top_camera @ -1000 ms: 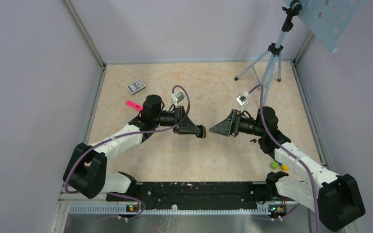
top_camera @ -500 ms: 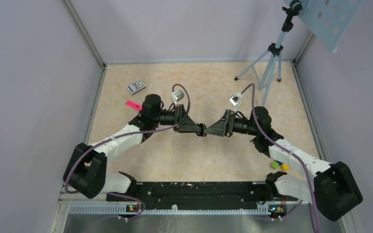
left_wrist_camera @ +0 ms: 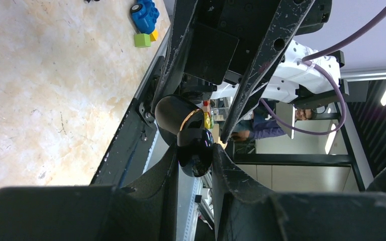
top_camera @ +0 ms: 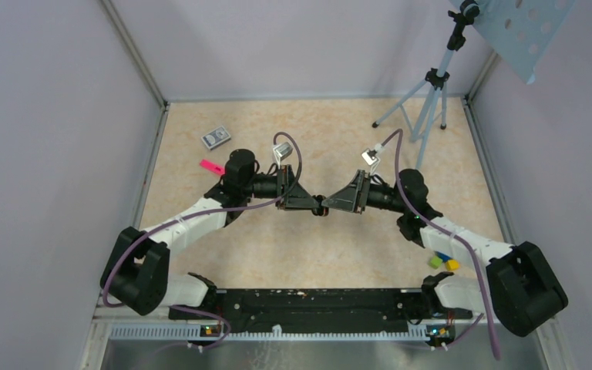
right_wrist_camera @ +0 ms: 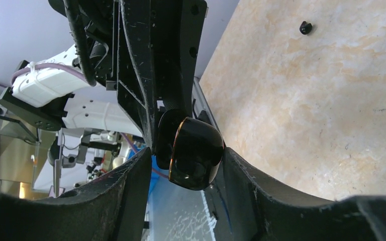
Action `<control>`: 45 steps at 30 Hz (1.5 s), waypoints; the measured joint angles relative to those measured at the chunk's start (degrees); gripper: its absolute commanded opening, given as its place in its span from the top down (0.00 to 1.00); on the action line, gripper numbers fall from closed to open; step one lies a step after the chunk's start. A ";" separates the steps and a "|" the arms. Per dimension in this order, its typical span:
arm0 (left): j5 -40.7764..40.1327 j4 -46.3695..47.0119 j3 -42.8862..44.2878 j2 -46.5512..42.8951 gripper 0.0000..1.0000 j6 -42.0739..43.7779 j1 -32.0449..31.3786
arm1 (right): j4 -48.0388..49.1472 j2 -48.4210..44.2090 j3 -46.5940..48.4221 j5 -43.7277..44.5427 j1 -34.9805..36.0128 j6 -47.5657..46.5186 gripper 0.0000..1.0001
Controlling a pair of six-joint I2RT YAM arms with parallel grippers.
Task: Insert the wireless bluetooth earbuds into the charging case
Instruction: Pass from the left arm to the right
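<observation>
Left gripper [left_wrist_camera: 195,160] is clenched on the charging case [right_wrist_camera: 198,145], glossy black with a gold seam, mid-air at centre of the top view, presumably as a vise. Right gripper [right_wrist_camera: 188,156] straddles its other half, likely to work the lid; can't tell if it's clamped yet. Small black bit [right_wrist_camera: 305,27] on the table [right_wrist_camera: 306,100], under the right arm, is maybe an earbud.

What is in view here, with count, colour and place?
glossy black rounded plastic charging case: one, black, gold rim, midair between tools
tiny black piece: one, black, on table; possibly earbud
small grey patterned box: one, grey, table's far left
flat pink strip: one, pink, beside left arm
small plastic toy pieces: three, blue, green, yellow, near right arm
metal tripod: one, grey, far right
left tool: black, shut on case
right tool: black, fingers flanking case
</observation>
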 measured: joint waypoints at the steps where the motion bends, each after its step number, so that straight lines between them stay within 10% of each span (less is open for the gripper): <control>1: 0.04 0.00 0.00 0.00 1.00 -0.04 0.00 | 0.37 0.07 -0.15 -0.17 0.00 0.22 0.47; 22: 0.17 1.77 0.74 0.79 1.00 0.31 0.00 | 2.51 1.90 -0.98 -1.38 0.02 1.22 0.55; 28: 0.24 2.29 0.81 1.05 1.00 0.42 0.09 | 6.58 3.13 -2.08 -1.31 0.00 3.54 0.73; 31: 0.46 2.51 0.81 1.05 0.68 0.48 0.20 | 8.41 3.76 -2.62 -1.16 -0.02 5.16 0.98; 35: 0.74 2.84 0.90 1.05 0.29 0.04 0.46 | 10.34 4.17 -3.41 -0.79 0.00 6.56 1.00; 45: 0.11 2.89 1.03 0.39 0.34 0.02 0.61 | 12.90 4.33 -4.70 -0.26 0.02 8.41 1.00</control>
